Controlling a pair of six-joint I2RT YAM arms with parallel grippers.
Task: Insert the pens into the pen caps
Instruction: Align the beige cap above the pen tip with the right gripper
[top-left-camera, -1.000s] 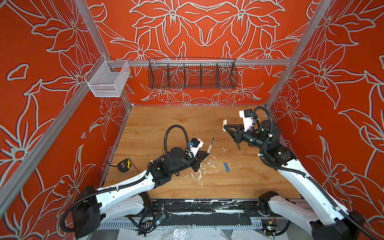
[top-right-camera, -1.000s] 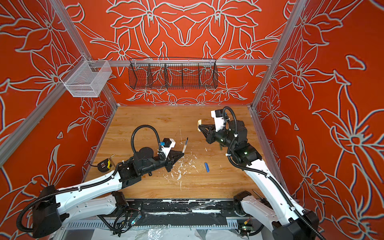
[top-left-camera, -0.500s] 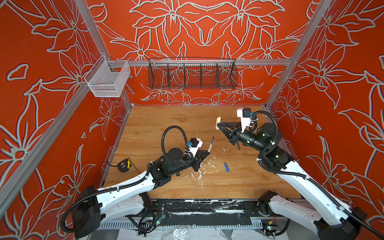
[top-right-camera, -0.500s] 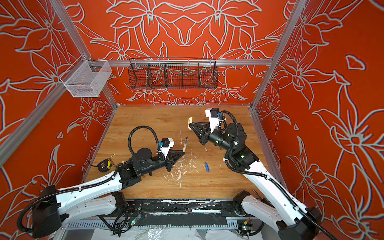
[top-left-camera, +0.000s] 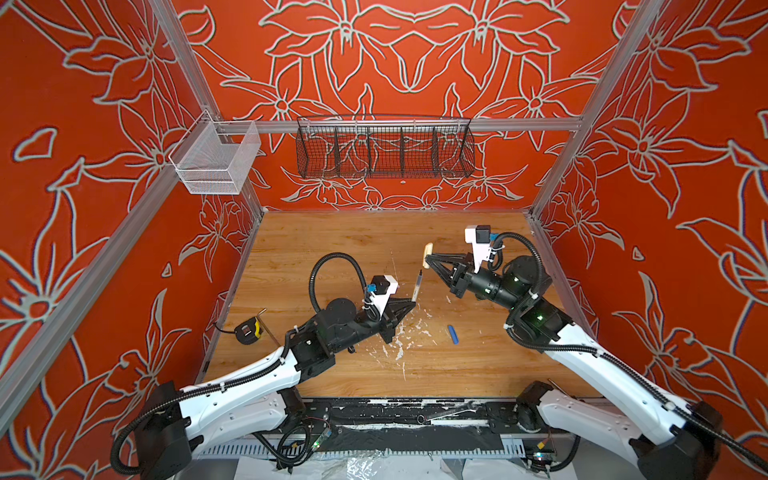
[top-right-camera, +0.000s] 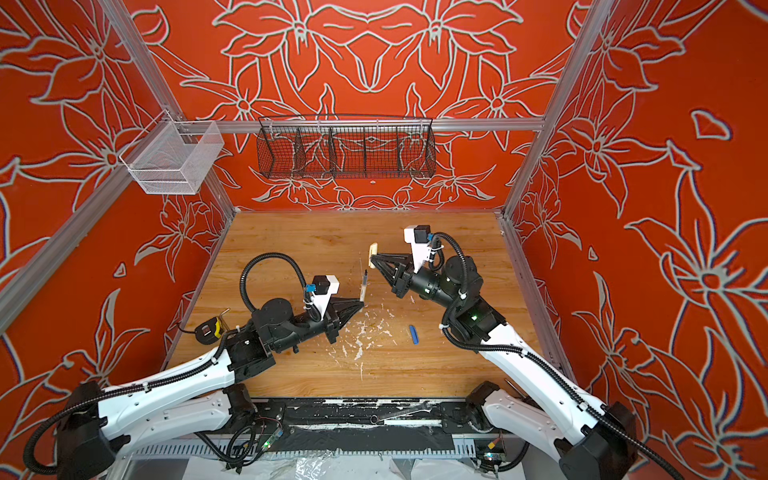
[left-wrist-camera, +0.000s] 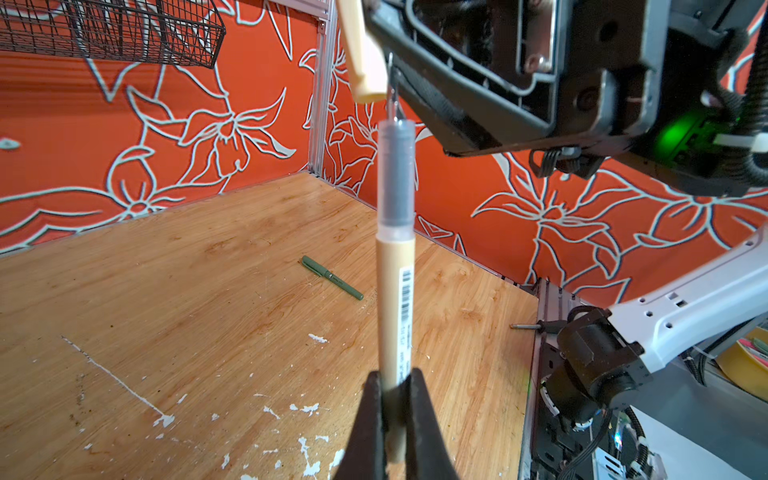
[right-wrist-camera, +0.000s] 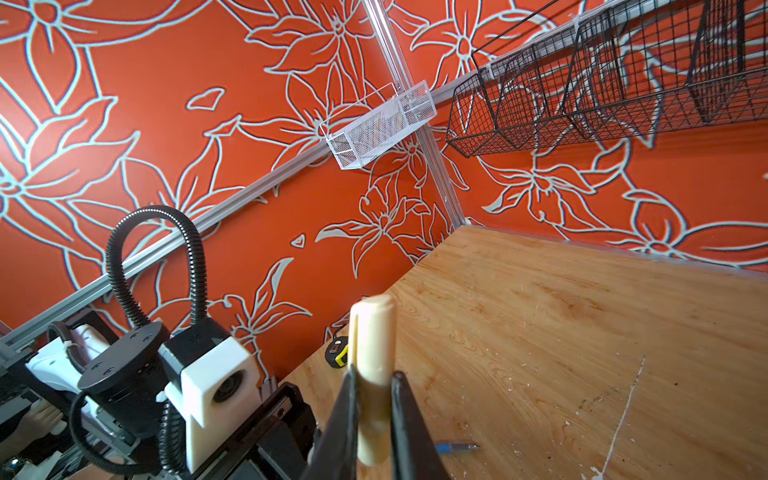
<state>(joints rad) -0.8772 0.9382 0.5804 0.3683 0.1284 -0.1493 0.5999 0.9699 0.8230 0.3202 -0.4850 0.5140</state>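
Both grippers are clamped: the left gripper (left-wrist-camera: 392, 388) on a thin beige stick pen (left-wrist-camera: 395, 291) held tip-up at centre, the right gripper (right-wrist-camera: 372, 380) on a short beige tube cap (right-wrist-camera: 372, 332), which has swung left to just beside the pen's dark tip; insertion looks next.

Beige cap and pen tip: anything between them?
Nothing: a bare gap separates cap and pen tip, shown in the left wrist view and both top views.

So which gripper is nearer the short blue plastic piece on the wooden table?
Left. The left gripper hangs just left of the blue piece; the right gripper is farther back.
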